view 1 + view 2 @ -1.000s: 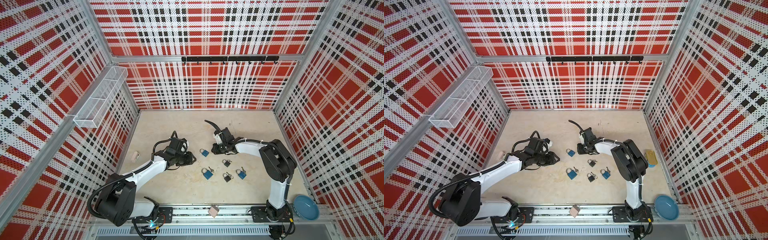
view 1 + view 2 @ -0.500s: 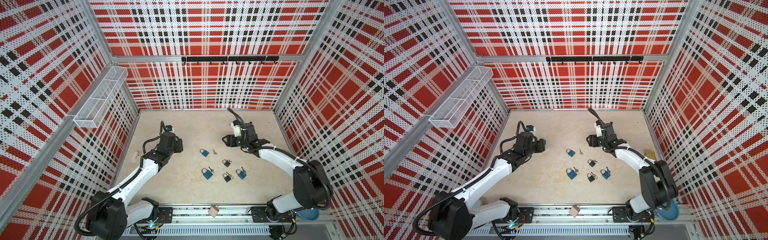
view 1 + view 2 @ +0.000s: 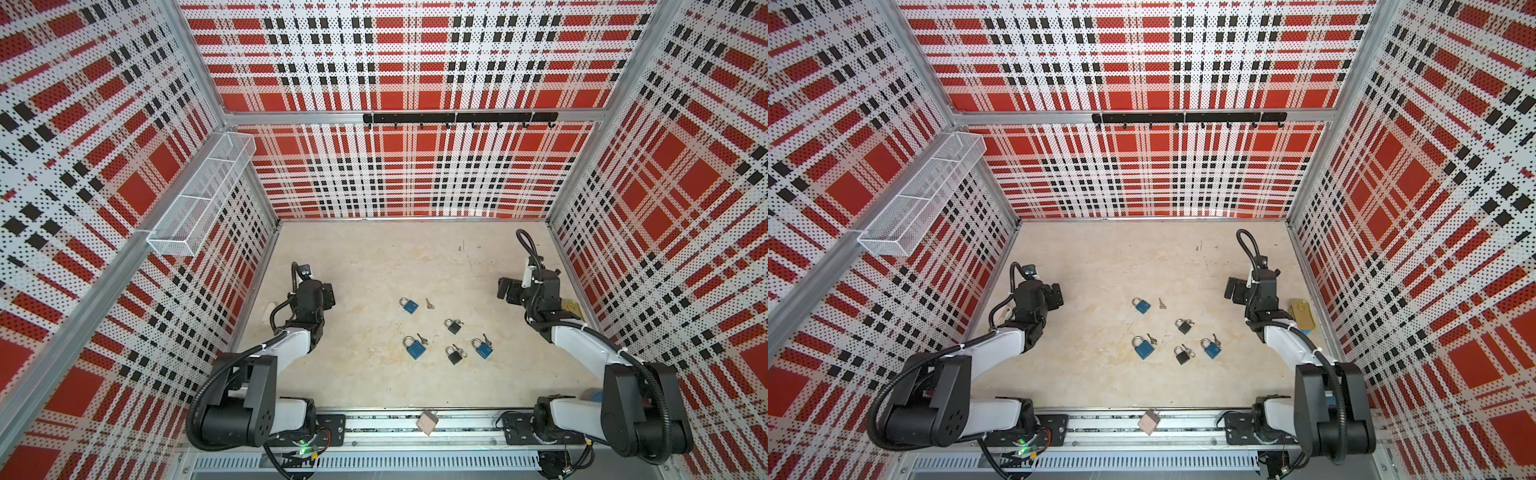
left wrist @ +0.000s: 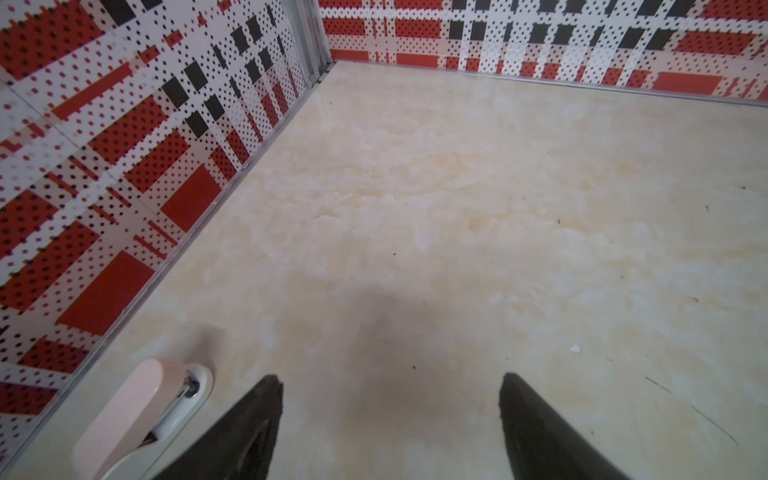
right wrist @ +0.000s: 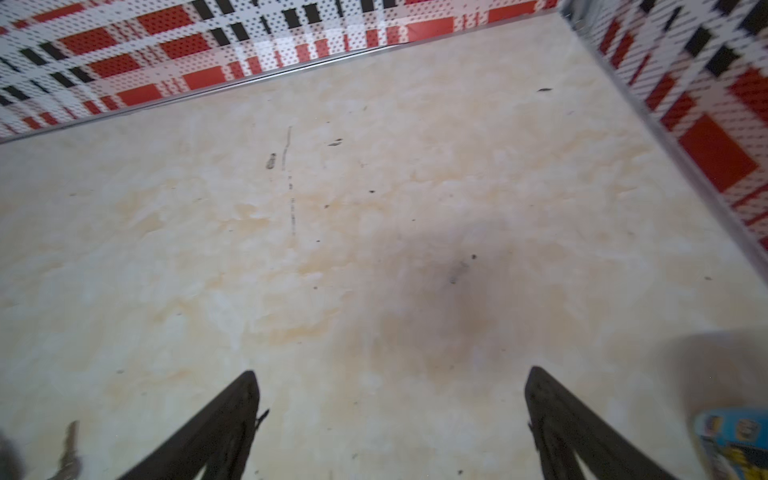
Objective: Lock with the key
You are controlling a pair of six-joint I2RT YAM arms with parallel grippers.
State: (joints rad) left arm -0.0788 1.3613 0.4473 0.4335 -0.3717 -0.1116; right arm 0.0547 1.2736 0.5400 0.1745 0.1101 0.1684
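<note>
Several padlocks lie mid-table in both top views. The farthest is a blue padlock (image 3: 409, 305) (image 3: 1141, 305) with a loose key (image 3: 429, 304) (image 3: 1162, 304) just to its right, apart from it. Nearer lie a black padlock (image 3: 454, 325), a blue one (image 3: 414, 347), another black one (image 3: 454, 354) and a blue one (image 3: 482, 347), each with a key beside it. My left gripper (image 3: 328, 296) (image 4: 390, 382) hangs open and empty over bare table by the left wall. My right gripper (image 3: 508, 289) (image 5: 390, 378) is open and empty on the right.
A pink and white stapler-like thing (image 3: 268, 313) (image 4: 137, 415) lies against the left wall beside my left gripper. A gold tin (image 3: 573, 309) sits by the right wall, a blue bowl (image 3: 594, 395) behind the right arm, a wooden cube (image 3: 428, 422) on the front rail.
Both arms have drawn back from the middle to their own sides and both grippers have opened. The blue padlock and the loose key now lie on the table.
</note>
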